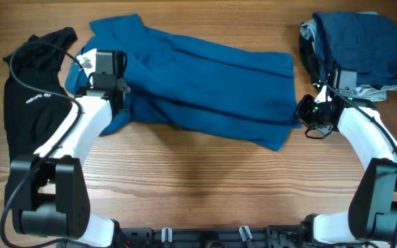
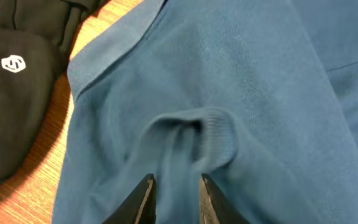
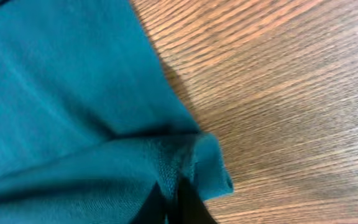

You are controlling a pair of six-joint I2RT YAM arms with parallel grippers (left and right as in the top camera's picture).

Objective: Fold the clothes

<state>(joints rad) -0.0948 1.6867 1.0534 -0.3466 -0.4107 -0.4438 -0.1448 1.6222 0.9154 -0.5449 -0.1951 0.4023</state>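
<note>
Three lots of cloth lie across the surface (image 1: 198, 179). At far left a black garment (image 1: 29, 96) sits in a loose heap, unfolded, with small white print on it. Just right of it the left fingers (image 2: 176, 200) are down on the left end of the shirt (image 1: 205, 89). They stand only narrowly apart, and a puckered ridge of blue knit with a ribbed hem runs into the gap, so I judge them closing on that fold. The shirt stretches across the middle of the surface, rumpled, with long creases running left to right and one edge doubled over. At its right end the right fingers (image 3: 174, 204) are all but closed on the lower corner, where the hem curls over bare wood. Beyond them, at top right, a pile (image 1: 360, 41) of dark blue and grey pieces looks already folded.

By my reading the step in hand is the shirt. Only the right end is gripped, and the body is not flat, so this looks like a stretch-and-smooth or the start of a fold. The next move calls for both arms working together, keeping the cloth taut enough to pull the creases out without dragging it into the black garment or the pile. A slip from either pinch would leave that end bunched
</note>
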